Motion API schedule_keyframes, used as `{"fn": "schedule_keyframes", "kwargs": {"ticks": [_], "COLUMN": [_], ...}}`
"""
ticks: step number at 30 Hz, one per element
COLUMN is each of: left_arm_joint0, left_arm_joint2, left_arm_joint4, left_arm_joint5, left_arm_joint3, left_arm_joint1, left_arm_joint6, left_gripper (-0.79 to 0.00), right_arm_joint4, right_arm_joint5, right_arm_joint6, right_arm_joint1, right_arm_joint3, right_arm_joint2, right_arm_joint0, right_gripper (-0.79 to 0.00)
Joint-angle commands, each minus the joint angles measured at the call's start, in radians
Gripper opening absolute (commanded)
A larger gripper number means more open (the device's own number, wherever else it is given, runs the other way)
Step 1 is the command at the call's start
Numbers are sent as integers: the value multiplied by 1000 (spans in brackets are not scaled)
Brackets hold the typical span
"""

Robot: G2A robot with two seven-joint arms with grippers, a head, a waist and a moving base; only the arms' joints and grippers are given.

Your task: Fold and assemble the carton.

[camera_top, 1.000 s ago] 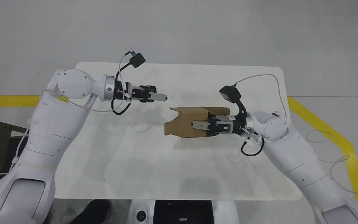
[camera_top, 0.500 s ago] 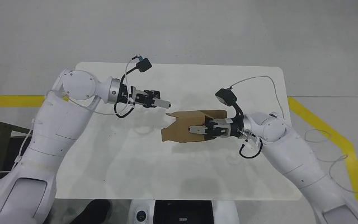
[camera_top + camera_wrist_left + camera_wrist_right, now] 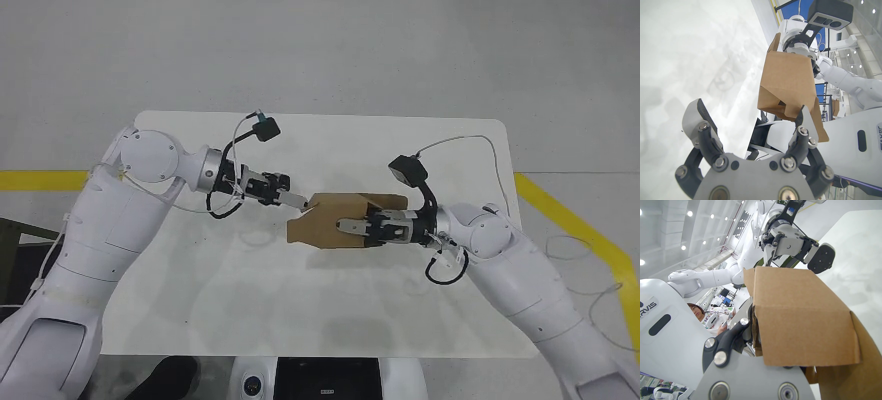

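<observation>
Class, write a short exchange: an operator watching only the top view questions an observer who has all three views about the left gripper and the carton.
Operator: Is the left gripper open at the carton?
Observer: Yes. The left wrist view shows its fingers spread wide.
Operator: Is the carton's end facing it closed?
Observer: No. One long flap sticks out loose, beside one finger.
</observation>
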Motion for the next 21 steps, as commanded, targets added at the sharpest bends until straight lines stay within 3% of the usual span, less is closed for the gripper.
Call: {"fn": "schedule_keyframes", "kwargs": {"ticks": [1,21], "left_arm_joint0": [-2,-20], "left_arm_joint2": [7,18], "left_arm_joint4": [0,-7], "left_arm_joint5": [2,2], "left_arm_joint3": [-3,2], "left_arm_joint1": [-1,-4], "left_arm_joint6": [-4,-4], "left_gripper": [0,0], "right_arm_joint4": [-1,2], "right_arm_joint5": [1,2], "right_arm_joint6": [-3,-6], "right_arm_joint1": [-2,-25], "right_arm_joint3": [-6,7], "right_arm_joint2": [2,0], "right_arm_joint0": [-2,3], "right_gripper": [-785,-785]}}
